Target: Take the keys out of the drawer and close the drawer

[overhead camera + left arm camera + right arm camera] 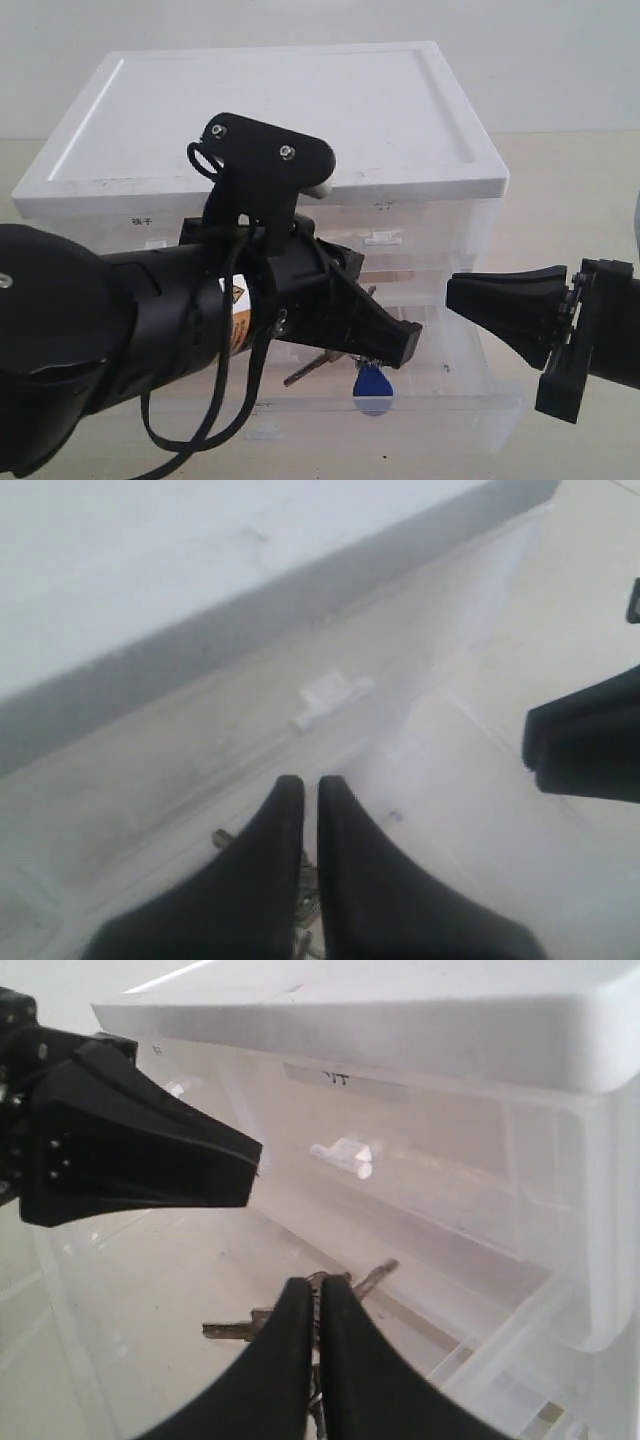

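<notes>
My left pincer, its black tapered fingers pressed together, hovers over the clear plastic drawer. The silver keys and their rounded blue tag are inside the drawer. My right pincer, likewise pressed together, is near it.

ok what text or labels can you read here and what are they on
Nothing reads clearly.
Small label on the drawer unit: dark characters, too blurred.
Sticker on the left arm: yellow warning triangle, print too small.
Label strip, right wrist view, also on the unit: marks too blurred.
</notes>
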{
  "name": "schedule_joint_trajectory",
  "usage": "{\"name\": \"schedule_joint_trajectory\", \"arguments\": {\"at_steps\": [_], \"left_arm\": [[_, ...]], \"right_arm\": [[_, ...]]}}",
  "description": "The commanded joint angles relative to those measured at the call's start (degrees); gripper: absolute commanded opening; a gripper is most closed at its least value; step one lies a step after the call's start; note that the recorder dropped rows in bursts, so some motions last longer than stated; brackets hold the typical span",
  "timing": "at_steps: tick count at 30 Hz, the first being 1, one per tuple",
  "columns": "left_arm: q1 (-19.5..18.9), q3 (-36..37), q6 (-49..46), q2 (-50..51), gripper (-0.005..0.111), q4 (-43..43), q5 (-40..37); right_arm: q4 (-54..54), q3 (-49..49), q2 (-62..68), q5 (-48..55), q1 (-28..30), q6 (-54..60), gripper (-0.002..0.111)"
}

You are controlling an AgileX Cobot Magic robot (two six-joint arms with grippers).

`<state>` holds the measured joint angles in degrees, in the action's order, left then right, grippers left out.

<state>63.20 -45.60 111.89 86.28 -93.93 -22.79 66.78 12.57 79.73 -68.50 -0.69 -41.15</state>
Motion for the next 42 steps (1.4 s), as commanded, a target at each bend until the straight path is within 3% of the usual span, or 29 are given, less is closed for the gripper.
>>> {"name": "schedule_joint_trajectory", "arguments": {"at_steps": [1, 4, 6, 11, 12, 14, 17, 21, 28, 34, 39, 42], "left_arm": [[0.72, 0.21, -0.99, -1.80, 0.004, 0.31, 2.94], [0.72, 0.21, -1.96, -1.34, 0.007, 0.31, 7.09], [0.72, 0.21, -3.19, -0.02, 0.020, 0.31, 7.99], [0.72, 0.21, -3.19, 5.04, 0.074, 2.33, 6.13], [0.72, 0.21, -3.19, 5.93, 0.077, 3.39, 4.74], [0.72, 0.21, -3.19, 7.63, 0.075, 4.20, 1.77], [0.58, 0.21, -3.19, 9.23, 0.062, 5.05, -0.60], [-0.61, 0.21, -3.19, 9.86, 0.045, 4.41, 5.67], [-4.85, 0.21, -3.19, 10.68, 0.054, 5.31, 10.93], [-7.22, 0.21, -3.51, 10.99, 0.050, 5.74, 16.68], [-7.22, 0.21, -6.42, 11.51, 0.009, 5.74, 16.83], [-7.22, 0.21, -6.67, 11.51, 0.005, 5.74, 15.74]], "right_arm": [[-0.22, 0.04, 0.09, -0.25, 0.16, -0.02, 0.000], [-0.22, 0.04, 0.09, -0.25, 0.16, -0.02, 0.000], [-0.04, 0.04, 0.09, -0.30, 0.16, -0.02, 0.000], [0.84, 0.04, 0.09, 0.24, 0.16, -0.36, 0.000], [0.84, 0.04, 0.09, 0.24, 0.16, -0.36, 0.000], [0.85, 0.04, 0.09, 0.14, 0.16, -0.35, 0.000], [0.85, 0.04, 0.09, -0.50, 0.16, -0.35, 0.000], [0.85, 0.04, 0.09, -1.46, 0.16, -0.35, 0.000], [1.29, 0.04, 0.09, -1.46, 0.16, -0.35, 0.000], [1.29, 0.04, 0.09, -1.46, 0.16, -0.35, 0.000], [1.29, 0.04, 0.09, -1.46, 0.16, -0.35, 0.000], [1.29, 0.04, 0.09, -1.46, 0.16, -0.35, 0.000]]}}
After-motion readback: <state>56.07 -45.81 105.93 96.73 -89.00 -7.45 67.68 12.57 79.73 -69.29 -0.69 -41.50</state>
